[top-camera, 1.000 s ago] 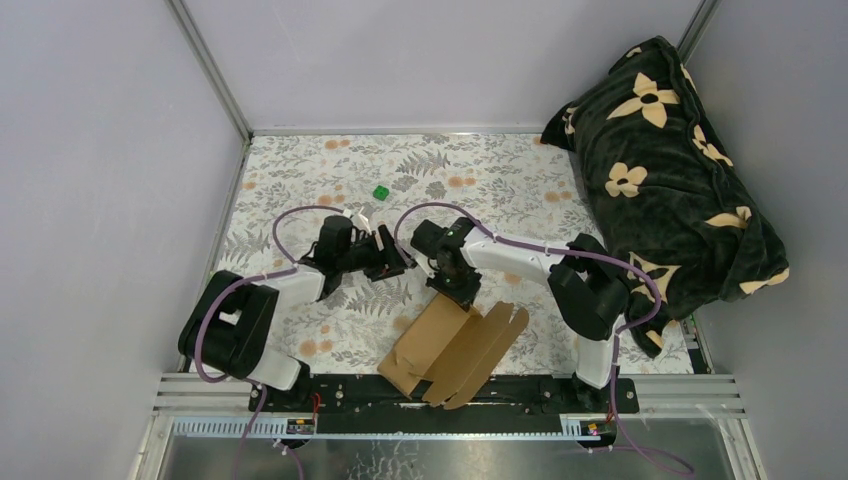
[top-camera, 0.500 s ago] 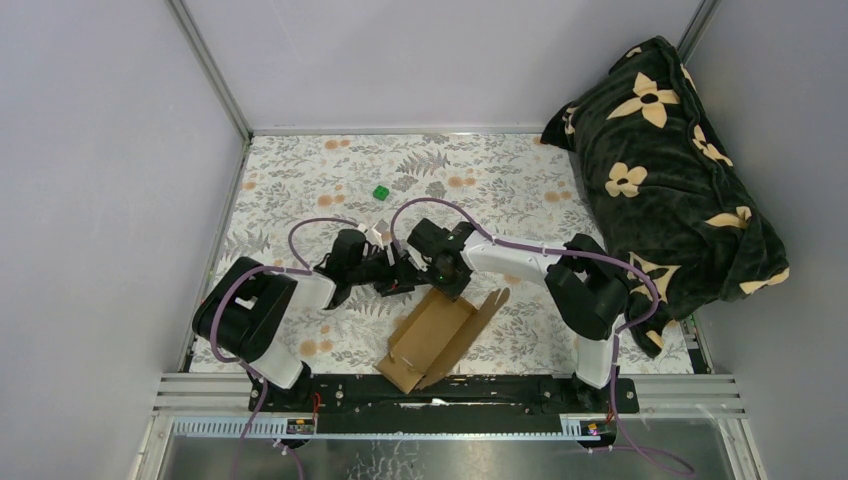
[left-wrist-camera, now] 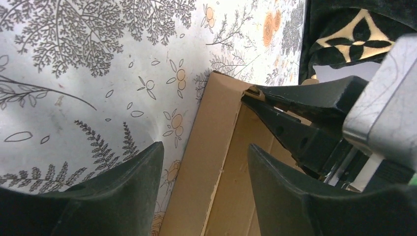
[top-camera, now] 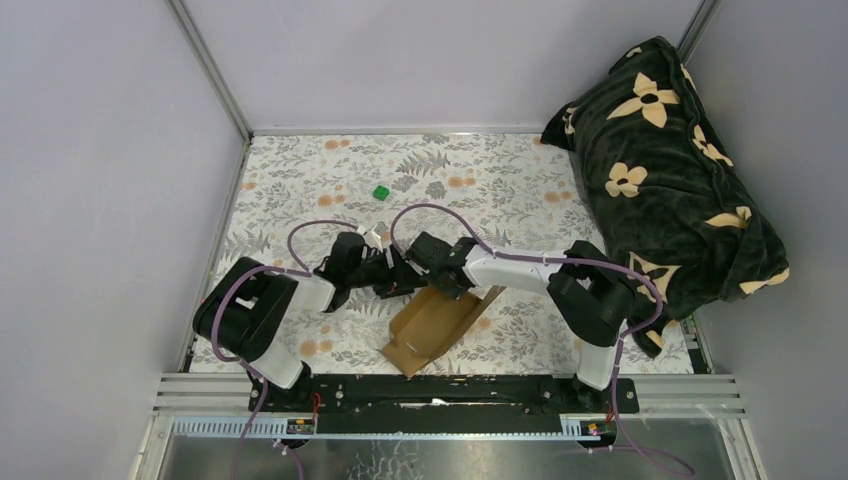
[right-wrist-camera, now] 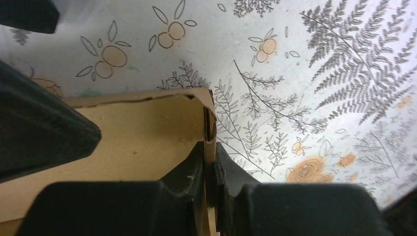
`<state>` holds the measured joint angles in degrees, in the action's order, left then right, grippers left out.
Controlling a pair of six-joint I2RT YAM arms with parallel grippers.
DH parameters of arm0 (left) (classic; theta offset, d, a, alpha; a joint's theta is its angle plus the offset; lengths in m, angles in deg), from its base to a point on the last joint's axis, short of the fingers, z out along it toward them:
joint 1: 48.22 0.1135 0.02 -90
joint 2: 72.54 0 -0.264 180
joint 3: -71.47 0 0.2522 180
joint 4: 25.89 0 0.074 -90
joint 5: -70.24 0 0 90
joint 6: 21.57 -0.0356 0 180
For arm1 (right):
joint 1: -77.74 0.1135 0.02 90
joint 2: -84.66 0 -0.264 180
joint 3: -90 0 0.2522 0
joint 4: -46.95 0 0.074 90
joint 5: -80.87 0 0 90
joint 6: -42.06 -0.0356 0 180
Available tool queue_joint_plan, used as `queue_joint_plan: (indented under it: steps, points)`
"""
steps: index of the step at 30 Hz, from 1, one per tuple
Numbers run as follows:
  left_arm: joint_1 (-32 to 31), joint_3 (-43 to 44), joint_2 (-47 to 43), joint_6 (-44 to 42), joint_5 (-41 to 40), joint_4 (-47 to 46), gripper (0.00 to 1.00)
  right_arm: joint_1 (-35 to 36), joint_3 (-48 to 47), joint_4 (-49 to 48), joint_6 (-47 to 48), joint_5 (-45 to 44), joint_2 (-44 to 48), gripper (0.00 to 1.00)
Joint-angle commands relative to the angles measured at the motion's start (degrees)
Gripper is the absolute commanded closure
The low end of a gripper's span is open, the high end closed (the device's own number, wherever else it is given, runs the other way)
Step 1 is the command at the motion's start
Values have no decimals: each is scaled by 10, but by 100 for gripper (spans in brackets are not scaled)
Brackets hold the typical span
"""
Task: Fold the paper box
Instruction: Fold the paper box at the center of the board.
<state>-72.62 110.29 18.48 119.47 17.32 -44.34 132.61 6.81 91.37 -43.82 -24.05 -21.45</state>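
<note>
Top external view shows the box [top-camera: 435, 325] lying by the near edge of the table [top-camera: 300, 180], about halfway along it. It looks partly folded, with a flat bottom and thin walls bent up. Both arms reach in from either side and meet at the box's far corner.

Right wrist view shows the right jaws closed tight on a thin wall of the box [right-wrist-camera: 137, 132], right at that corner. One finger is inside the wall and one is outside. I think they pinch it there to keep the wall standing and stop the box sliding.

Left wrist view shows the left jaws wide open and holding nothing. One finger hangs over the table and the other over the inside of the box [left-wrist-camera: 216, 128], with a side wall in the gap between them. To me they look ready to close on that wall or push it up along its crease, while the other arm keeps the corner steady.

Farther back, a tiny green cube [top-camera: 381, 192] sits toward the far edge, well apart from the box. A dark blanket [top-camera: 670, 170] with flowers fills the far right corner.
</note>
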Motion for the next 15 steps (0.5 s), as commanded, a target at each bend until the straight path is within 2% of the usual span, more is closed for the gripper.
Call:
queue_joint_plan:
  steps: [1, 9, 15]
  points:
    - [1, -15, -14, -4, -4, -33, 30, 24, 31, -45, 12, -130, 11, 92]
    - [36, -32, -69, -13, -17, 11, 30, 39, 127, -156, 21, -215, 37, 94]
    - [63, -43, -135, -3, -25, 38, 30, 39, 208, -246, 16, -169, 148, 94]
